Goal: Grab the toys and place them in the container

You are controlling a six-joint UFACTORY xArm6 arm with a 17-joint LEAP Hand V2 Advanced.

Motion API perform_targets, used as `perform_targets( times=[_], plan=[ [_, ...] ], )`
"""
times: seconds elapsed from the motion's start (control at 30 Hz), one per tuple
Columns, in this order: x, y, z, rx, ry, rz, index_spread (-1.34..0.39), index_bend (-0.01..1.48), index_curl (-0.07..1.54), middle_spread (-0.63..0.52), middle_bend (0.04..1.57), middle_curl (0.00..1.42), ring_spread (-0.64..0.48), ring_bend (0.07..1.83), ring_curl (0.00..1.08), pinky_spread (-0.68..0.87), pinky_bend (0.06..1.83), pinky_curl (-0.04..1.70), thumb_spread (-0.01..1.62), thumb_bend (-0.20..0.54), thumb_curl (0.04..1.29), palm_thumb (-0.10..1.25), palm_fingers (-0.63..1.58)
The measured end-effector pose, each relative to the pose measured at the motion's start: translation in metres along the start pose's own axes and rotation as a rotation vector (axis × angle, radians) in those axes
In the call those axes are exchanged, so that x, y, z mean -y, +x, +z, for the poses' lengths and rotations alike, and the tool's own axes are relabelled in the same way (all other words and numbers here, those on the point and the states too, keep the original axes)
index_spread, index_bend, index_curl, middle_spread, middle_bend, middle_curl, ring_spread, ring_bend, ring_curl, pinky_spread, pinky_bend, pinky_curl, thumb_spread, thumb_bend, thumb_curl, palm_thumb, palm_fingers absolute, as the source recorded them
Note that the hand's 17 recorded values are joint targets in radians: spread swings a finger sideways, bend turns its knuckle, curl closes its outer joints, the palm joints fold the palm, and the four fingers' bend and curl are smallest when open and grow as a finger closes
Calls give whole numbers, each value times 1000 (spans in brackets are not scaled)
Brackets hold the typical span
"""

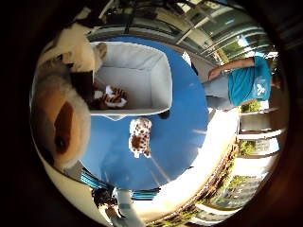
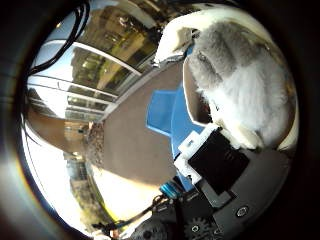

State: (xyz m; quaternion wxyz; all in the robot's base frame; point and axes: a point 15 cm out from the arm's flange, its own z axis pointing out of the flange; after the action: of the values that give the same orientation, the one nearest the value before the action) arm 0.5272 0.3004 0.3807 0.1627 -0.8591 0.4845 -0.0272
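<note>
Robot hand (image 2: 215, 165) gripping plush (image 2: 240, 85) against palm; bin (image 1: 156, 71) with tiger (image 1: 113, 98) below, spotted toy (image 1: 140, 135) on table (image 1: 184, 127) beside it.

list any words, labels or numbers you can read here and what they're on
No legible text in either view.
The white container is unmarked on the walls that show.
The blue table carries no markings.
The spotted toy, the striped toy and the plush toy close to the robot hand show no tags.

Plush toy (image 2: 235, 80) furry; container (image 1: 142, 78) matt cloth; table (image 1: 180, 137) smooth.
</note>
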Motion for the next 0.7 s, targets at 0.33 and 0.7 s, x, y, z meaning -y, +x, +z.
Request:
perform_targets(
  times=[0.33, 0.7],
  plan=[
    [48, 30, 56, -27, 131, 64, -1211, 649, 931, -150, 1295, 959, -57, 1503, 758, 156, 1559, 770, 1030, -53, 861, 754, 804],
    [55, 40, 112, -41, 131, -40, -689, 262, 790, -94, 468, 546, 171, 966, 479, 361, 1319, 618, 1062, -50, 668, 608, -76]
  ],
)
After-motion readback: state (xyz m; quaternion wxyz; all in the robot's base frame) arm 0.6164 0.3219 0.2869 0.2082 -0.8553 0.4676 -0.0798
